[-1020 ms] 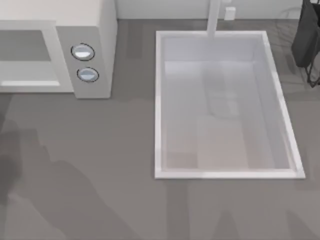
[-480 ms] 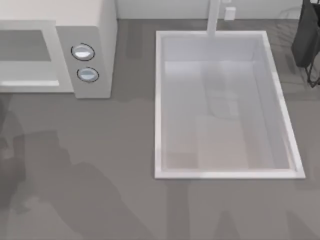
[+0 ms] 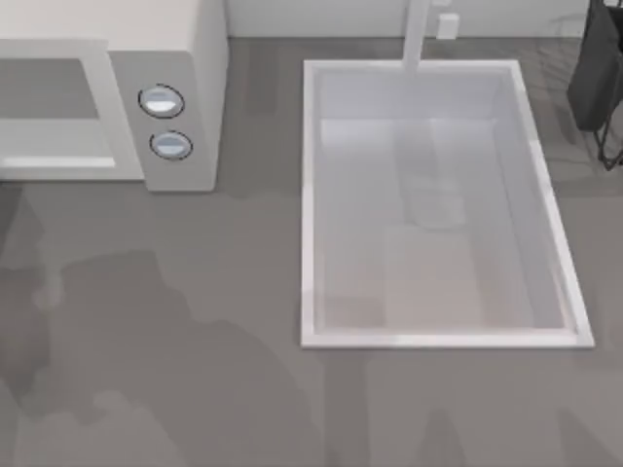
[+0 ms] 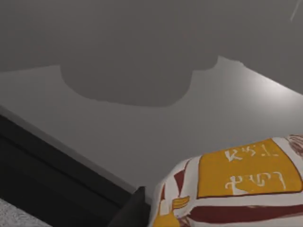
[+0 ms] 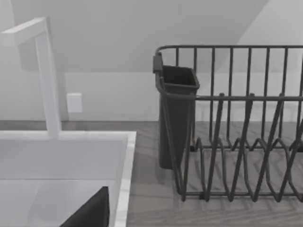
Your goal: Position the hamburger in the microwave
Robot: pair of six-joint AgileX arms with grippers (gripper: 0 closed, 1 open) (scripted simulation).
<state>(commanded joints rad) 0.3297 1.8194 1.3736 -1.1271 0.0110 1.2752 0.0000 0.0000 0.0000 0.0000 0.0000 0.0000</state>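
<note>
Off-white microwave (image 3: 146, 107) top-left; wrapped hamburger (image 4: 232, 189) at left wrist; hands' grip unclear

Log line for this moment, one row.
microwave: top view's upper left, door open | sink: right of it, no items inside | dish rack: beside sink | wrapped packet: close under left wrist camera

The off-white microwave (image 3: 117, 92) stands at the table's far left, grey inside and two round silver-blue knobs facing up to my overhead camera, its door open, well left of everything else.
</note>
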